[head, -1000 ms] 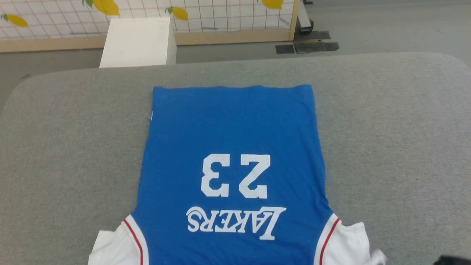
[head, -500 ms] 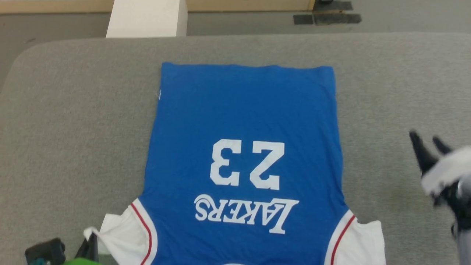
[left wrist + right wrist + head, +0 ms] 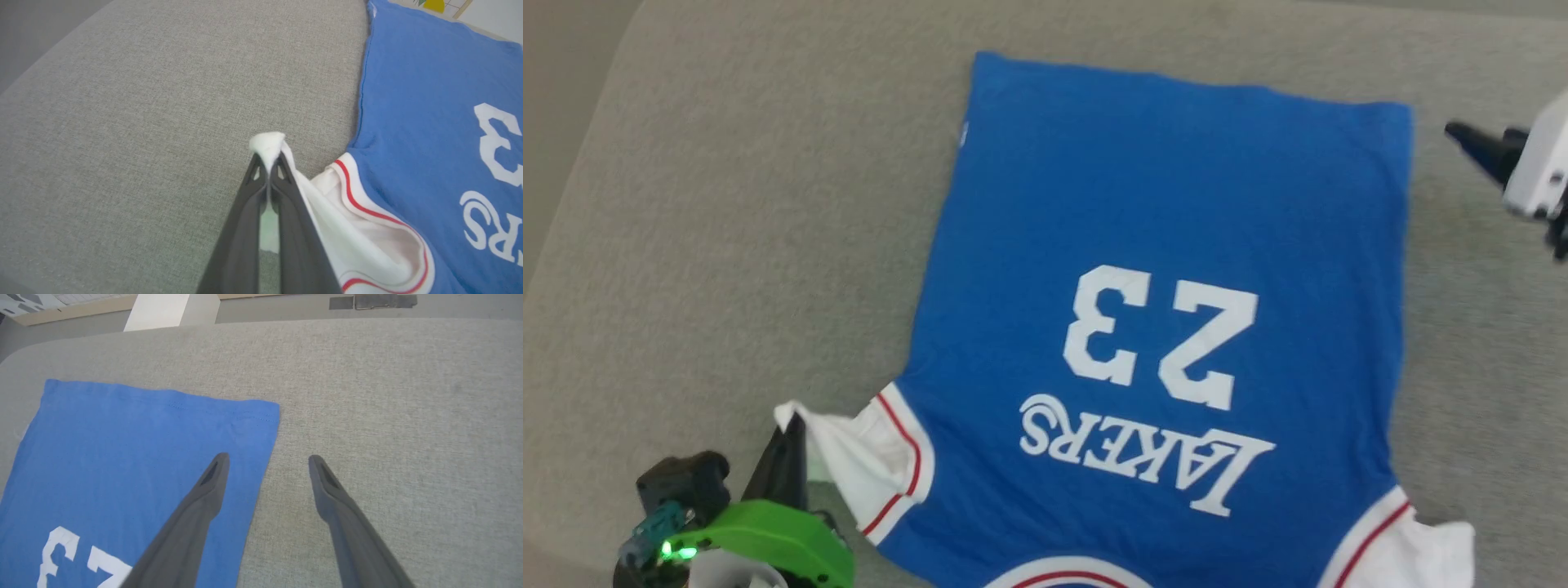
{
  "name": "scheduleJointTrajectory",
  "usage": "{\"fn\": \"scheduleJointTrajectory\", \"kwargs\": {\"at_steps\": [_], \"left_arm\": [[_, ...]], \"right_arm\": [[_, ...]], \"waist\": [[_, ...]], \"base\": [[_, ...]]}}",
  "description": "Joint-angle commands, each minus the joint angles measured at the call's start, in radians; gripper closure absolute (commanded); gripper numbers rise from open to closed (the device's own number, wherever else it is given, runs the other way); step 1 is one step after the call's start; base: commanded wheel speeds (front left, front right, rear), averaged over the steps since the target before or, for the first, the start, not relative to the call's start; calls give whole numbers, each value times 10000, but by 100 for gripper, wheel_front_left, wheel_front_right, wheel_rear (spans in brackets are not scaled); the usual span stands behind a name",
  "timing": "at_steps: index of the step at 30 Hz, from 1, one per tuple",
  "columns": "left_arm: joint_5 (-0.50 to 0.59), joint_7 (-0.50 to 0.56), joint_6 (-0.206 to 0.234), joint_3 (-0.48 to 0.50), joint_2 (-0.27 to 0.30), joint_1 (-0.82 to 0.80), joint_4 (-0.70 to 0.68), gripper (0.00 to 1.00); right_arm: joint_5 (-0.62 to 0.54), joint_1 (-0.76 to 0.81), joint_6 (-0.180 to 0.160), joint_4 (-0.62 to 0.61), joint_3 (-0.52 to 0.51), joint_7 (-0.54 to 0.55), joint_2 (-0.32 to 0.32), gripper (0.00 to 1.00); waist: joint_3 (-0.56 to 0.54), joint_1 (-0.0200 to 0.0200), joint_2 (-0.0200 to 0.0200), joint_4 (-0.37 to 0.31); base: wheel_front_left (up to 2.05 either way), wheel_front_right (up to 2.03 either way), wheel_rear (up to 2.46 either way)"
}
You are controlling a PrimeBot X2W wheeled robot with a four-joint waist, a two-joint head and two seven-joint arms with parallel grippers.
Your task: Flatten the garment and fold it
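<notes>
The blue garment lies flat, print side up, on the grey table, its hem toward the far side. Its white "23" and "LAKERS" read upside down from the head view. My left gripper is shut on the tip of the white left sleeve and lifts it slightly; in the left wrist view the sleeve bunches between the closed fingertips of my left gripper. My right gripper stands open above the garment, straddling its far right edge near the hem corner, holding nothing. In the head view my right gripper shows at the right edge.
The padded grey table spreads wide on both sides of the shirt. Beyond its far edge stand a white box on the floor and dark mats. The table's rounded left corner lies at the head view's upper left.
The head camera has tilted down and turned, shifting the whole picture. My left gripper has come in and holds the left sleeve tip. My right gripper has moved forward to the hem corner.
</notes>
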Motion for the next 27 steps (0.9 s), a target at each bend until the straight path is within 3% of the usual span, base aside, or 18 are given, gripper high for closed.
{"fn": "scheduleJointTrajectory", "kwargs": {"at_steps": [1, 9, 17, 18, 19, 20, 27], "left_arm": [[112, -122, -66, -24, -91, -305, -33, 100], [247, -412, -350, -348, -491, -950, 57, 100], [220, -617, -444, -440, -707, -1111, 257, 100], [216, -619, -453, -439, -706, -1132, 282, 100], [212, -620, -462, -436, -699, -1156, 312, 100], [211, -619, -467, -432, -692, -1174, 333, 100], [187, -569, -430, -423, -633, -1169, 492, 100]], "right_arm": [[-154, -442, -15, 176, 89, 321, -58, 0], [-1115, -1782, -15, 1019, 318, 1364, -346, 0], [-1094, -1361, -15, 1812, 634, 2283, -296, 0], [-1056, -1292, -15, 1884, 656, 2420, -291, 10], [-998, -1218, -15, 1927, 674, 2518, -277, 69], [-940, -1162, -15, 1924, 699, 2551, -267, 100], [-701, -1130, -15, 1586, 1071, 2376, -363, 100]], "waist": [[939, -1, 119, 885], [1809, -1, 119, 1630], [2134, -1, 119, 1698], [2134, -1, 119, 1695], [2125, -1, 119, 1691], [2115, -1, 119, 1685], [1726, -1, 119, 1584]], "base": [[0, 0, 0], [0, 0, 0], [0, 0, 0], [0, 0, 0], [0, 0, 0], [0, 0, 0], [0, 0, 0]]}}
